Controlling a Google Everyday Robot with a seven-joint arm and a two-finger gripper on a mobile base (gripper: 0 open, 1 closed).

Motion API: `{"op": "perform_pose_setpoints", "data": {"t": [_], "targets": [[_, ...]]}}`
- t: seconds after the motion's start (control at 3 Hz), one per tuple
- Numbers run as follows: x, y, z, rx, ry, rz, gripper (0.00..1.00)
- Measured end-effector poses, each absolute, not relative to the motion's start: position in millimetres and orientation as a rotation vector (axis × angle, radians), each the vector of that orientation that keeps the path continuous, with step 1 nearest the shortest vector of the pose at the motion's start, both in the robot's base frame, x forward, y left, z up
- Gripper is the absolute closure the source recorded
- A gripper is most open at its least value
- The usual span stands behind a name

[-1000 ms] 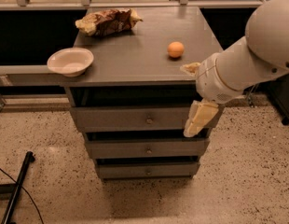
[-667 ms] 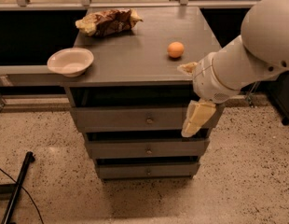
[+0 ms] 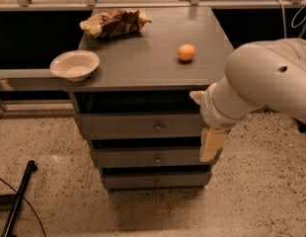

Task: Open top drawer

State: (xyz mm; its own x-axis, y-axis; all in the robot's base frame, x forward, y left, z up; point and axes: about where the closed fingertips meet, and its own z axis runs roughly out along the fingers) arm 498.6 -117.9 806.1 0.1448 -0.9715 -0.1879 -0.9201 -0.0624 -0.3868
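Note:
The top drawer (image 3: 138,125) is the uppermost and widest of three grey drawer fronts, with a small round metal knob (image 3: 158,127) at its centre. A dark gap shows between its front and the table top. My gripper (image 3: 211,144) hangs from the large white arm (image 3: 261,83) at the right end of the drawers. It overlaps the right edge of the top and middle drawer fronts and sits well to the right of the knob. It holds nothing that I can see.
On the grey table top (image 3: 143,63) lie an orange (image 3: 186,52), a white bowl (image 3: 74,64) at the left edge and a crumpled chip bag (image 3: 113,22) at the back. Two shorter drawers (image 3: 153,158) sit below. A black pole (image 3: 17,199) lies on the speckled floor at left.
My gripper has moved down along the right end of the drawers, from the top drawer's level to between top and middle. The drawers have not moved.

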Motion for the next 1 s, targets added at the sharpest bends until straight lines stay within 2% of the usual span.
{"op": "perform_pose_setpoints", "data": {"t": [1.0], "targets": [[512.1, -121.1, 773.7, -2.057, 1.720, -0.176, 0.00]]}}
